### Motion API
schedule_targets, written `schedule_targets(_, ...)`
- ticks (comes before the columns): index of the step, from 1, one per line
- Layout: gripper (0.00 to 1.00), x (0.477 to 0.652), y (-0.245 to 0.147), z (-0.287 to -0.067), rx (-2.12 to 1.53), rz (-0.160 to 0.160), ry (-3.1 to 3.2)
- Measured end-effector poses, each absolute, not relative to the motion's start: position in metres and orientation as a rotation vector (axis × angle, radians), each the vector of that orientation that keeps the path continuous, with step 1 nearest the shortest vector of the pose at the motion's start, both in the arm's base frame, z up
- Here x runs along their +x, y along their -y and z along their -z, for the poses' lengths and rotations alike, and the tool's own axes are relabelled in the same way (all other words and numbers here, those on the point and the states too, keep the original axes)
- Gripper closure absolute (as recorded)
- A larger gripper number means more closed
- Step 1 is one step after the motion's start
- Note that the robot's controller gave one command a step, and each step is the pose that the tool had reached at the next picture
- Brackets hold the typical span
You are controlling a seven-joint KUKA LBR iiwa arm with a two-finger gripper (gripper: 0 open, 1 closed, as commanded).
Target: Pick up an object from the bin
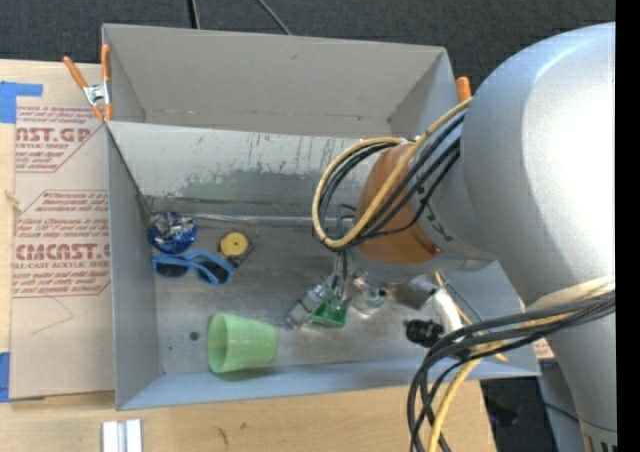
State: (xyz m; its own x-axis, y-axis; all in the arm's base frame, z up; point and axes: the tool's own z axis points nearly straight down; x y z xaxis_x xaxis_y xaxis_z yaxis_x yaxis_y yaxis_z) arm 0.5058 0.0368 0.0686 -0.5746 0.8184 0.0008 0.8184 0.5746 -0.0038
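Observation:
My gripper (341, 288) hangs low over the bin's floor, right of the middle and just below the orange cover. Directly under its tip lies a small green piece (328, 315), with a clear, silvery bit (303, 311) touching its left side. Whether the gripper touches the green piece I cannot tell. A pale green cup (240, 344) lies on its side near the front wall, left of the gripper.
Blue sunglasses (193, 266), a blue and white round thing (172, 231) and a small yellow disc (233, 245) lie at the left. A black piece with a white stick (424, 329) sits at the front right. The arm and its cables cover the bin's right side.

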Motion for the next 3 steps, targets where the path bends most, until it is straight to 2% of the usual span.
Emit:
schedule_targets(1, 0.0, 0.493, -0.021, -0.069, -1.764, -0.004, 2.595)
schedule_targets(2, 1.0, 0.494, -0.021, -0.069, -1.763, -0.003, 2.599)
schedule_targets(3, 1.0, 0.495, -0.021, -0.166, -1.764, 0.005, 2.606)
